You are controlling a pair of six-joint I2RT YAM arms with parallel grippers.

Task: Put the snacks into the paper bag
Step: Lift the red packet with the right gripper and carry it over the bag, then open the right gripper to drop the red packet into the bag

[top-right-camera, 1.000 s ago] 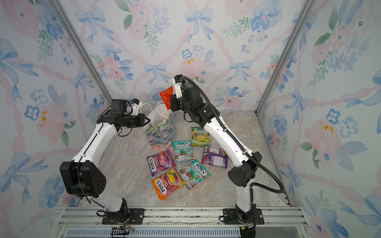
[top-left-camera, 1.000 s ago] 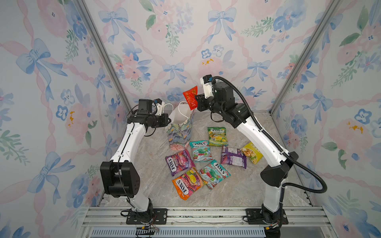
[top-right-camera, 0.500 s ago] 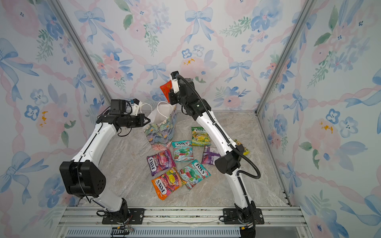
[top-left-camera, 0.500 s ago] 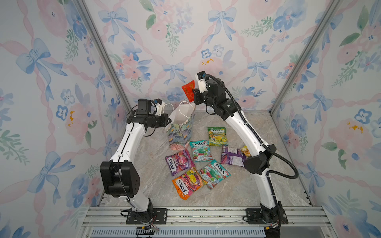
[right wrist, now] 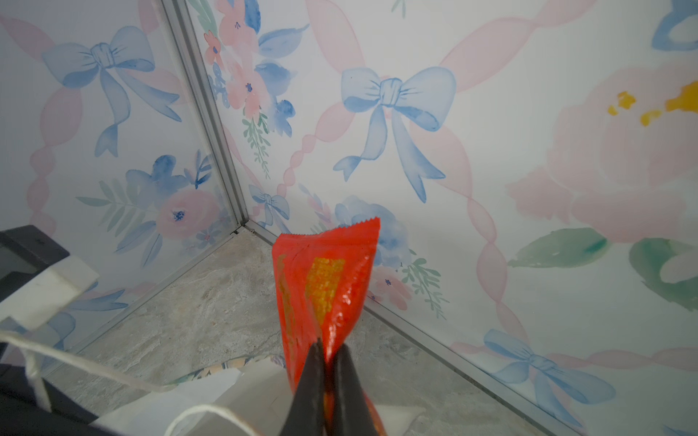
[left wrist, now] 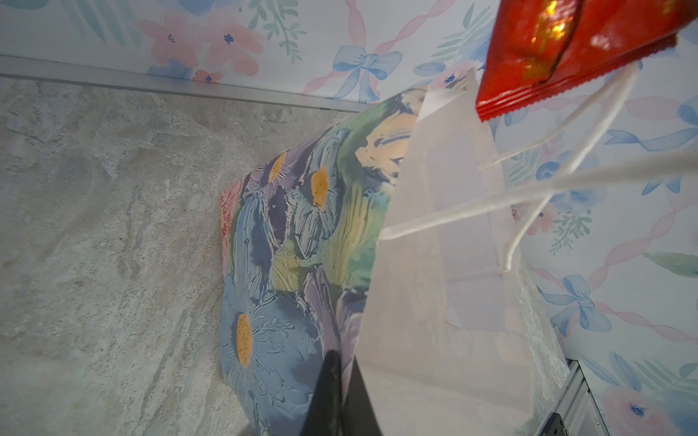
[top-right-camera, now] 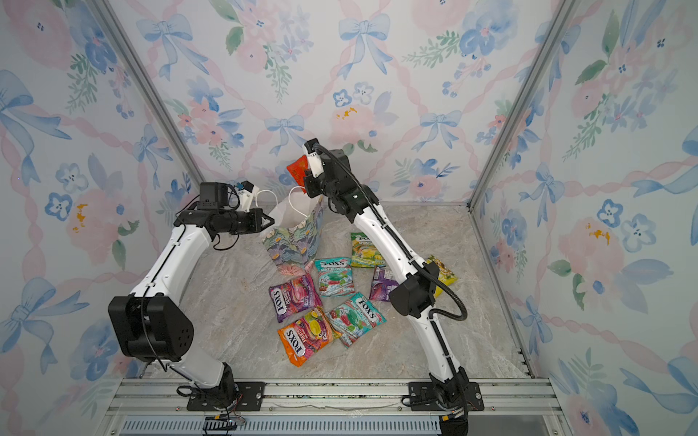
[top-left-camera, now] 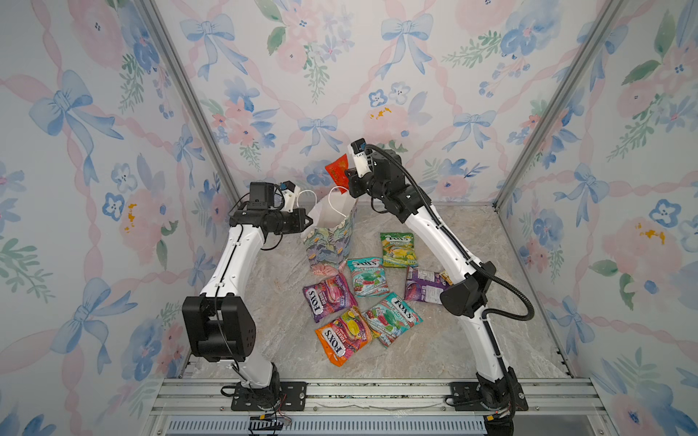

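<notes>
The right gripper (right wrist: 328, 349) is clamped on one end of the small red packet (right wrist: 326, 279), whose long axis is pointed upward — away from the paper bag (top-left-camera: 332, 236). The bag's open mouth is seen just below, its rim pinched by the closed left gripper (left wrist: 342, 364).

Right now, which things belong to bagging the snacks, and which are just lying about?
Job: paper bag, its rim pinched by the left gripper; red packet in the right gripper; unbagged: green packet, teal packet, second teal packet, FOX'S berries packet, dark purple packet, orange packet, yellow packet.
Just surroundings: marbled tabletop, floral walls, front rail.
</notes>
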